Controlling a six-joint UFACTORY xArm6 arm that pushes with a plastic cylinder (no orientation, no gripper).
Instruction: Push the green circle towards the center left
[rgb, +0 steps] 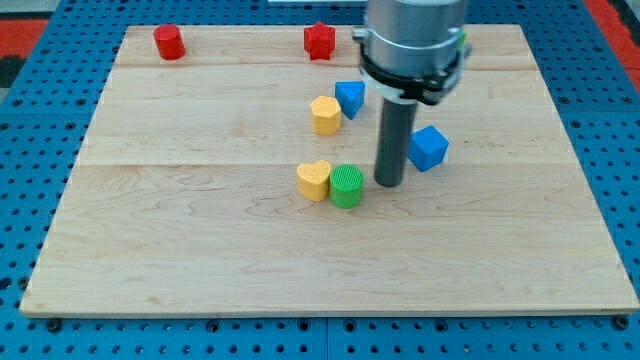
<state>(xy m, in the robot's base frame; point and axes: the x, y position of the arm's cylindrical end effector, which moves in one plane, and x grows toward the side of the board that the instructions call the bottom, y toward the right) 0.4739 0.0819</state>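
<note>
On a pale wooden board (200, 250) ringed by blue pegboard (30, 130), a red block (169, 42) sits near the top left corner. Further right, a yellow heart-shaped block (314, 181) touches the green circle (346, 187), which lies near the board's centre. Above them stand a second yellow block (325, 116), a red block (319, 41) at the top edge and a blue block (350, 97). My tip (388, 184) rests just right of the green circle, a narrow gap between them; the rod grasps nothing. Another blue block (429, 148) sits just right of the rod
</note>
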